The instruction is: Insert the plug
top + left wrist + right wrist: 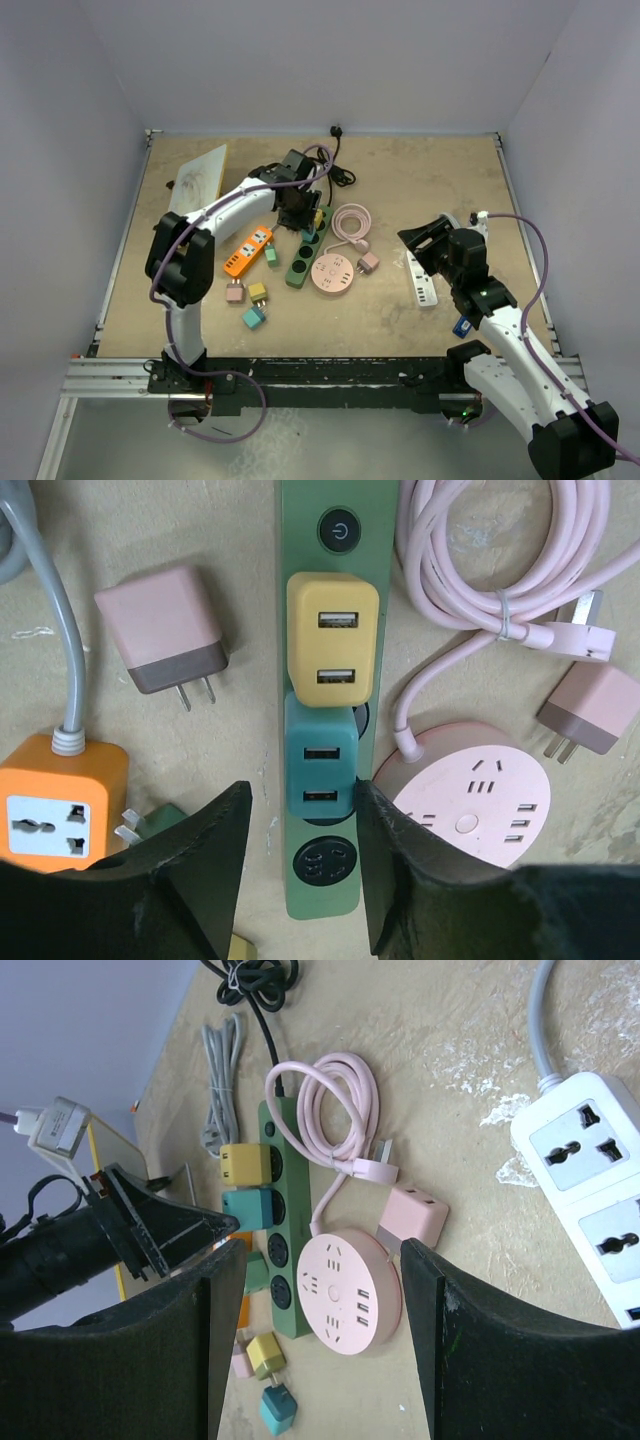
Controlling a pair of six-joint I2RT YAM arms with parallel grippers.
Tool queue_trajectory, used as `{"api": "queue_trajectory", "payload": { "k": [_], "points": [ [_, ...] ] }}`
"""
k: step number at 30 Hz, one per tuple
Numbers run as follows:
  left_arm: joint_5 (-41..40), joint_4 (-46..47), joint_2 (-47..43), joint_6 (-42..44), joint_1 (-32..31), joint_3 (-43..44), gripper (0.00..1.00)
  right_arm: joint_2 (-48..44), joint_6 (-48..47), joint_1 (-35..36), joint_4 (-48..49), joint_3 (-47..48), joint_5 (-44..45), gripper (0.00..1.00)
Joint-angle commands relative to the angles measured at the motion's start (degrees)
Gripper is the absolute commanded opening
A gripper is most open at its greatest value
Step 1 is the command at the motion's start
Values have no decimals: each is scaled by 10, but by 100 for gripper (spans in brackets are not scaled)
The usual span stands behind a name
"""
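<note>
The left jaws are half open astride the teal plug [320, 765], gripping nothing. That plug is sitting in the green strip [320, 902] on the bench [400, 190], right against the yellow plug [333, 645]. It is looking fully seated, but the left jaws are closing on it again. Rightward, the right jaws are hanging wide and empty near the white strip [422, 280].

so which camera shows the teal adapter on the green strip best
The left wrist view: the teal adapter is close and face-on, both USB ports clear, seated in the green strip just below the yellow adapter. The right wrist view shows it small and angled. In the top external view the left arm mostly hides it.
</note>
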Motion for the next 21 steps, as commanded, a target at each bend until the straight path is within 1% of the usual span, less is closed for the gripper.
{"api": "queue_trajectory", "payload": {
  "k": [1, 3, 8, 11, 12, 17, 21],
  "points": [
    [10, 27, 12, 5, -2, 6, 41, 2, 3, -1, 21, 3, -7, 65],
    [14, 29, 18, 5, -2, 10, 35, 3, 2, -1, 21, 2, -7, 65],
    [27, 28, 26, 8, -2, 22, 33, 2, 2, -1, 20, 0, -6, 65],
    [28, 27, 28, 9, -6, 23, 26, 2, 2, -1, 21, -1, -6, 65],
    [23, 24, 31, 9, -8, 23, 22, 2, 2, -1, 22, -1, -6, 65],
    [-40, 1, 47, 14, -32, 17, 0, 3, 2, -1, 23, -2, -6, 65],
    [-126, -23, 80, 24, -62, 0, 0, 2, 2, -1, 23, -3, -5, 65]
  ]
}}
